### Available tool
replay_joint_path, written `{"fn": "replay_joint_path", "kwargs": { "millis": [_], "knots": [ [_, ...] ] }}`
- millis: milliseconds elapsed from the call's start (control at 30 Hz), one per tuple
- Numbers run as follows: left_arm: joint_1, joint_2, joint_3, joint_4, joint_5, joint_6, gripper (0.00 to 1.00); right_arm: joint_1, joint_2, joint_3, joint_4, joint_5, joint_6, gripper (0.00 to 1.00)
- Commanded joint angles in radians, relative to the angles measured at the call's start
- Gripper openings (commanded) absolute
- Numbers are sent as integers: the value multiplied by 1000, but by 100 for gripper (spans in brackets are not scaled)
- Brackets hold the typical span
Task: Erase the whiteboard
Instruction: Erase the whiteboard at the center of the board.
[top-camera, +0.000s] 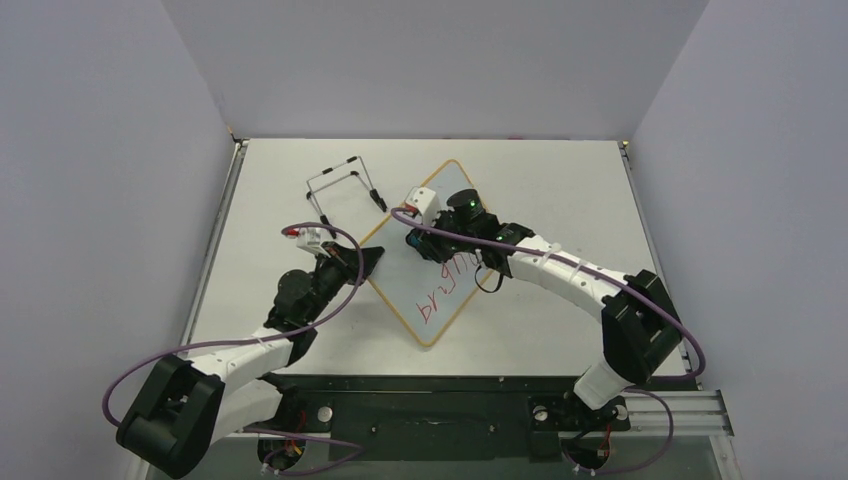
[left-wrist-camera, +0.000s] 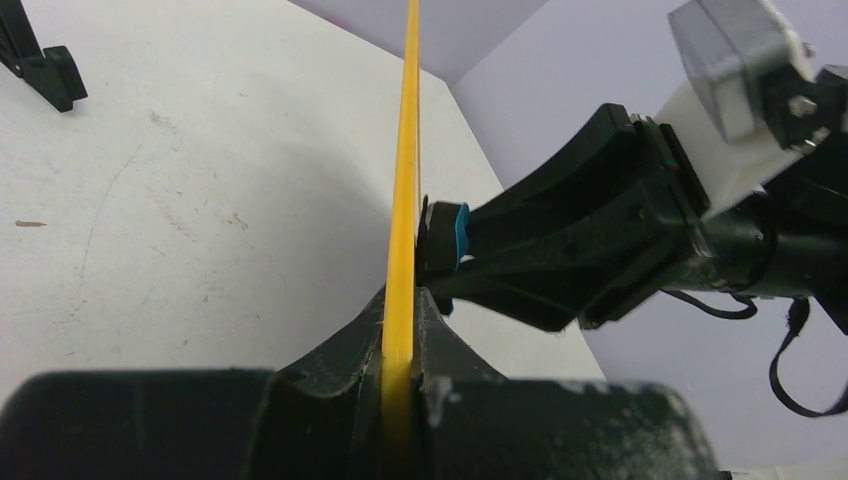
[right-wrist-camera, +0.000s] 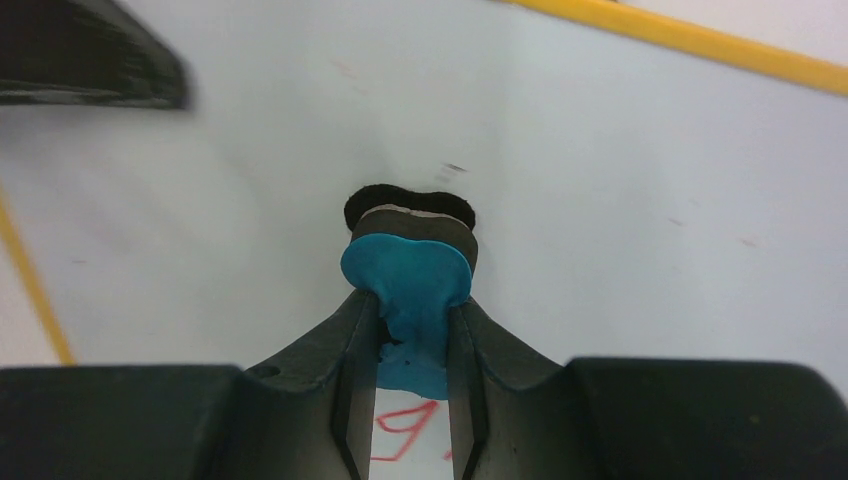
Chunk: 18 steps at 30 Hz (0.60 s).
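Note:
The whiteboard (top-camera: 432, 325) sits as a diamond in mid-table, white face, tan-yellow frame, red handwriting (top-camera: 446, 288) on its lower half. My left gripper (top-camera: 374, 257) is shut on the board's left corner; in the left wrist view the yellow frame (left-wrist-camera: 405, 150) runs edge-on between the closed fingers of the left gripper (left-wrist-camera: 400, 320). My right gripper (top-camera: 419, 243) is shut on a blue eraser (right-wrist-camera: 410, 272) whose dark felt is pressed to the board face (right-wrist-camera: 620, 200). Red strokes (right-wrist-camera: 402, 430) show behind the right gripper (right-wrist-camera: 412, 312). The eraser (left-wrist-camera: 458, 235) also shows beside the frame.
A thin silver wire stand (top-camera: 345, 183) stands on the table just behind the board's left side; its foot (left-wrist-camera: 45, 75) shows in the left wrist view. Grey walls close in the table on three sides. The right arm (top-camera: 560, 270) reaches across the board's right edge.

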Motion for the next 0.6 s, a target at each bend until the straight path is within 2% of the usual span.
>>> {"fn": "replay_joint_path", "kwargs": {
  "millis": [0,100,200,400,567],
  "knots": [
    [18,7,53,113,36,-18,0,-137,-41,-24,60,105,24,0],
    [26,35,65,129,26,-32,0,-199,-38,-41,102,171,38,0],
    [27,73,77,161,13,-63,0,-223,-19,-48,92,119,12,0],
    [36,156,98,214,-6,-118,0,-101,5,-55,3,9,-118,0],
    [77,160,107,202,-16,-139,0,1,-7,-65,-51,-50,-214,0]
  ]
}}
